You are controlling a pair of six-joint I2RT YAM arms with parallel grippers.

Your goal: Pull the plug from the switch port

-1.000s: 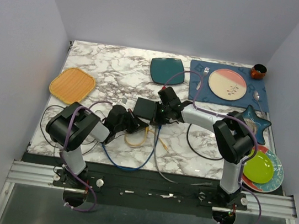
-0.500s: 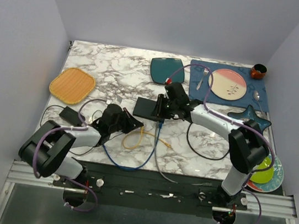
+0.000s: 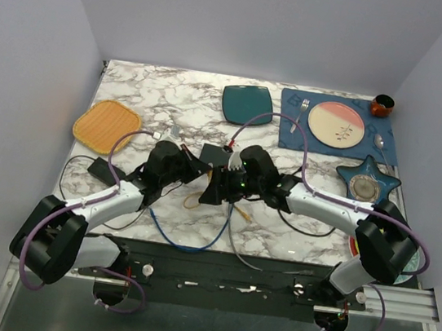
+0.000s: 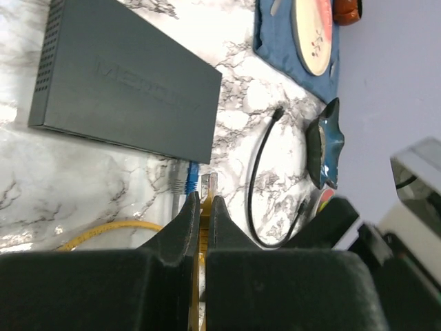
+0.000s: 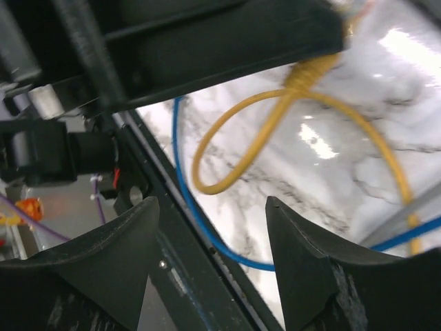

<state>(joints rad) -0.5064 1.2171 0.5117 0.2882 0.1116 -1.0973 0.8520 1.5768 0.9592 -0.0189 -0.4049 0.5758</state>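
The switch [image 4: 124, 83] is a flat black box; in the top view the switch [image 3: 216, 154] lies mid-table, partly covered by both wrists. A blue plug [image 4: 193, 172] and a grey plug [image 4: 178, 178] sit in its near edge. My left gripper [image 4: 204, 200] is shut on the yellow cable's plug [image 4: 209, 183], whose clear tip shows just short of the switch's edge. From above, the left gripper [image 3: 195, 170] is beside the switch. My right gripper [image 5: 213, 221] is open and empty over the yellow cable loop [image 5: 275, 124] and blue cable [image 5: 207, 227]; from above, the right gripper [image 3: 214, 191] is close to the left one.
A teal plate [image 3: 246, 103] lies behind the switch. An orange woven mat [image 3: 107, 125] is at the left. A blue placemat [image 3: 292, 130] with a pink plate [image 3: 335, 124], a star-shaped dish [image 3: 367, 182] and a brown cup [image 3: 383, 104] are at the right. A black cable [image 3: 295, 221] loops near the right arm.
My right gripper has opened and swung from the switch toward the near side. The left arm has risen, still shut on the yellow plug.
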